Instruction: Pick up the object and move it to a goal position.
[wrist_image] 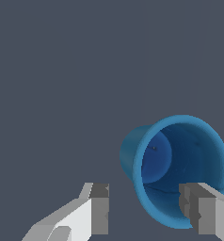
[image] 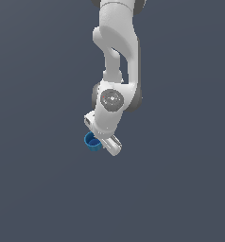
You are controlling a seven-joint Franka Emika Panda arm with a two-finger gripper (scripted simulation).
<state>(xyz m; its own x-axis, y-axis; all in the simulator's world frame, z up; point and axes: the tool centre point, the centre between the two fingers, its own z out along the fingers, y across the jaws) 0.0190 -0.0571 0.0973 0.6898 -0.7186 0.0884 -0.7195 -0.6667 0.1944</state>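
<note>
This is a simulated test scene, not a home, kitchen or workshop. A flat, uniform slate-grey surface (image: pixel 34 189) fills both views, running unbroken on every side of the smooth white robot gripper (image: pixel 104 142) with no walls, furniture, seams or horizon. The glossy white jointed arm (image: pixel 116 42) is rendered in plain, untextured shading. Just beside the gripper's fingers (wrist_image: pixel 198 209) lies a small blue round cup with flat computer-drawn colouring (wrist_image: pixel 180 164), the only loose item.

We count: one blue cup (image: pixel 91 142) (wrist_image: pixel 180 169); one white robot arm (image: pixel 116 56); one gripper (image: pixel 104 141) (wrist_image: pixel 144 207) carrying two fingers (wrist_image: pixel 100 207); one plain grey surface (image: pixel 38 189).
</note>
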